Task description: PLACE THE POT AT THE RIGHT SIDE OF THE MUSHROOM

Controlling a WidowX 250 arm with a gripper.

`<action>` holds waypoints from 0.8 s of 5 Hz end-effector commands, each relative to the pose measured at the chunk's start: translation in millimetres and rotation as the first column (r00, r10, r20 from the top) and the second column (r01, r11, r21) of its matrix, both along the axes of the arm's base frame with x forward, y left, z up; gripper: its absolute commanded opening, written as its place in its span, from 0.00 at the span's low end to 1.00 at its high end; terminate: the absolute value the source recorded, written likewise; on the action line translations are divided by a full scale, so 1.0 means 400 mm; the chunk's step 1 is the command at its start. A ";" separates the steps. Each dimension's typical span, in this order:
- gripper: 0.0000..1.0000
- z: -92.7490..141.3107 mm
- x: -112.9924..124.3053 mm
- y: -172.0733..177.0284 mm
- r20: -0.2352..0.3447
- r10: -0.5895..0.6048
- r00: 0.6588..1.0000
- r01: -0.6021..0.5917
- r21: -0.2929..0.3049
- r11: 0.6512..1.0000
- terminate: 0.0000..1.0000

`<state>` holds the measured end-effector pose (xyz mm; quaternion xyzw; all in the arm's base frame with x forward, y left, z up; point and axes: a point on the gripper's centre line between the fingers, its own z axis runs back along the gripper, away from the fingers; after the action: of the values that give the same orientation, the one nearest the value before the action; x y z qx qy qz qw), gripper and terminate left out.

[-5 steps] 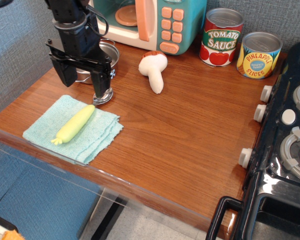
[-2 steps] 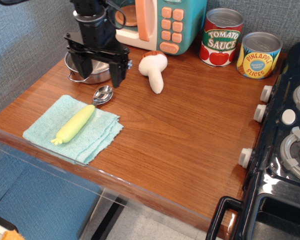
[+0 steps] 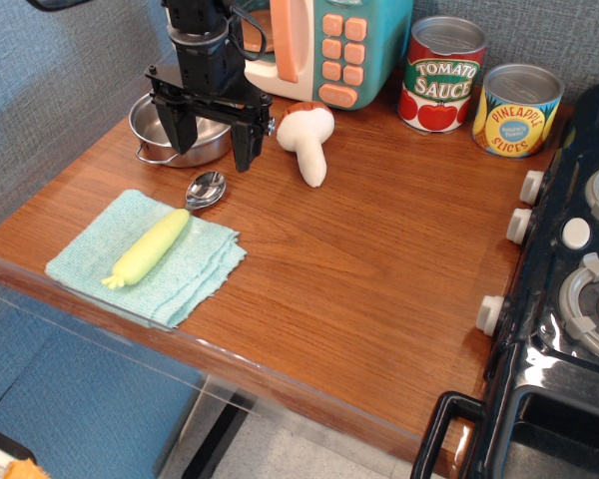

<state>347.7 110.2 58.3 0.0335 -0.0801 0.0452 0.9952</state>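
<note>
So the gripper (image 3: 212,135) is hanging just in front of the pot (image 3: 168,132) at the back left of the wooden bench (image 3: 379,259), with its two black fingers (image 3: 245,140) spread wide apart and nothing between them. One finger looks to be in front of the pot's near wall, the other sits just outside its right rim, though I can't tell if either is actually touching metal. The pot is left of the mushroom (image 3: 307,140), which lies on its side nearby, cap toward the toy microwave (image 3: 319,45). A little metal spoon (image 3: 206,189) sits just in front of the pot, near the corner of the teal cloth (image 3: 145,257). A yellow-green veggie toy (image 3: 150,246) lies on that cloth. Tomato sauce can (image 3: 442,75) and pineapple can (image 3: 517,110) stand at the back right.
</note>
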 end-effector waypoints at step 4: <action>1.00 -0.058 0.132 0.055 -0.036 0.065 0.997 -0.062 0.075 0.995 0.00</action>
<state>394.3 129.9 15.5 0.0676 -0.0355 0.0747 0.9943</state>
